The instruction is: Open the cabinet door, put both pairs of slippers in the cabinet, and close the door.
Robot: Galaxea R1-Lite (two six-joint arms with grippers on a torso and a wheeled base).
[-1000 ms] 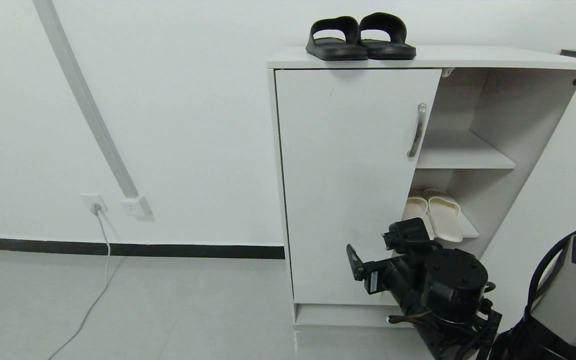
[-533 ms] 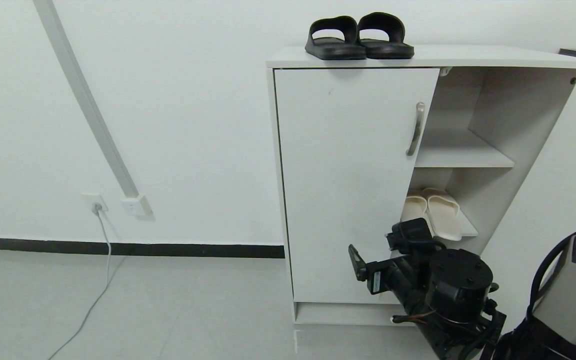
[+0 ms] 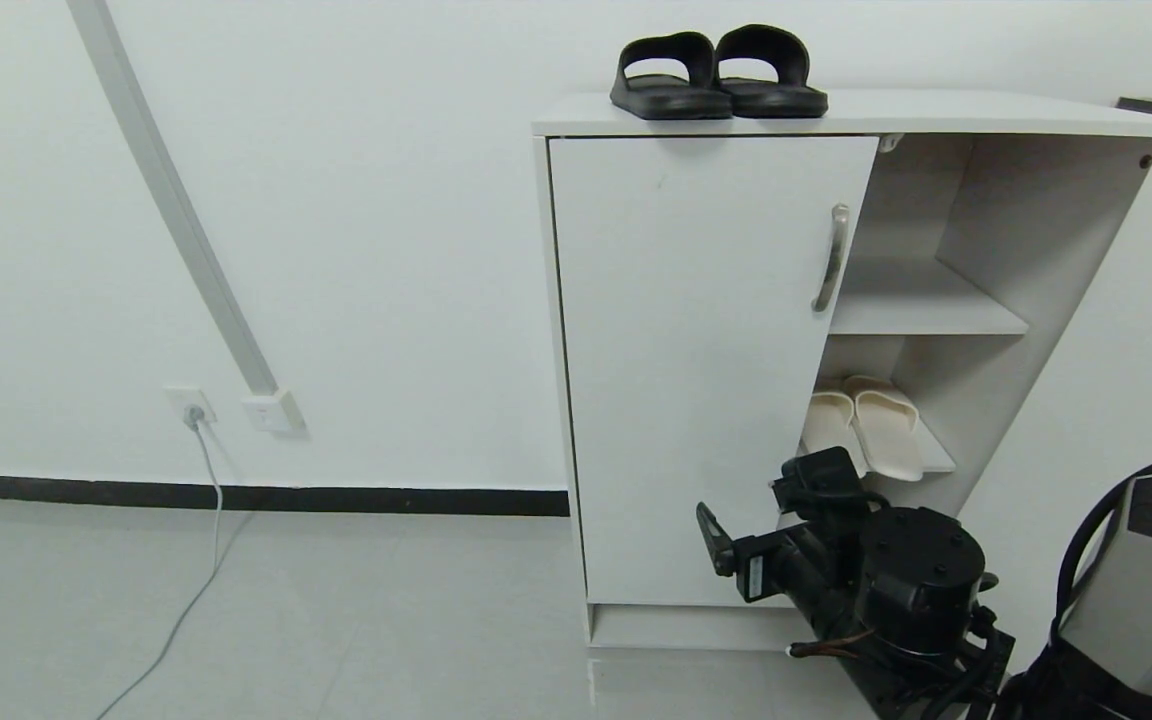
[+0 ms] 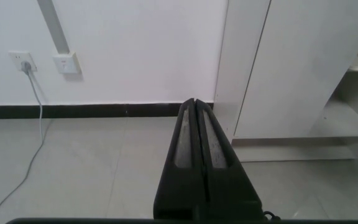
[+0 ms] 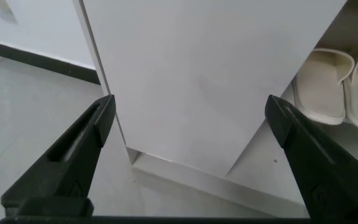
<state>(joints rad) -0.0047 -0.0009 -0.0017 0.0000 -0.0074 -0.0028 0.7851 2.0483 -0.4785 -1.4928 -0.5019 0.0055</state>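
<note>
Holds right gripper (image 5: 190,102) spread wide low before the cabinet door (image 3: 696,370), left gripper (image 4: 194,106) pressed together, with white slippers (image 3: 871,425) on a shelf (image 3: 939,462) inside and black slippers (image 3: 716,75) atop the cabinet (image 3: 936,110).

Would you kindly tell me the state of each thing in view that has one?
Left cabinet door: looks shut.
Right compartment: open.
White slippers: inside, on the lower shelf.
Black slippers: on the cabinet top, not yet stored.
Left gripper: shut, holding nothing.
Right gripper: open, low before the door.
</note>
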